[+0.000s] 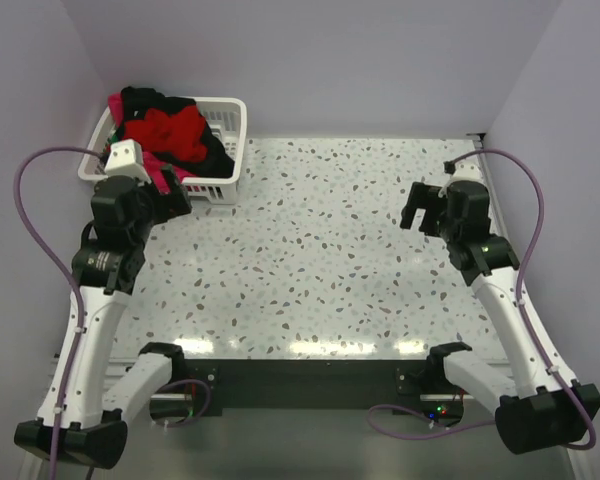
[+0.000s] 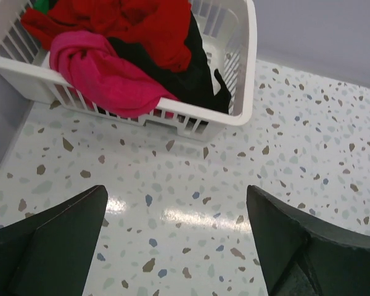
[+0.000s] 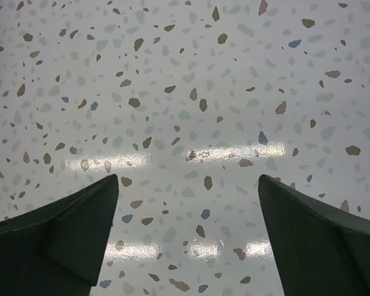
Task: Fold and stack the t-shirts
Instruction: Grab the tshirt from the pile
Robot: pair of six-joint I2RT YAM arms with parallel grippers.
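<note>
While right wrist sees table [image 3: 191, 92], left sees t-shirts [image 2: 148, 24].

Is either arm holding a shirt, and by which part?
Nothing. The left end effector and right end effector are open; t-shirts sit in the basket.

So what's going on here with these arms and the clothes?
Two robot arms are meant to fold t-shirts, but nothing is picked up yet. A red shirt, a pink shirt and a black shirt lie bunched in the basket at the far left corner of the table. The left gripper hovers open in front of the basket; the right gripper hangs open over the table.
</note>
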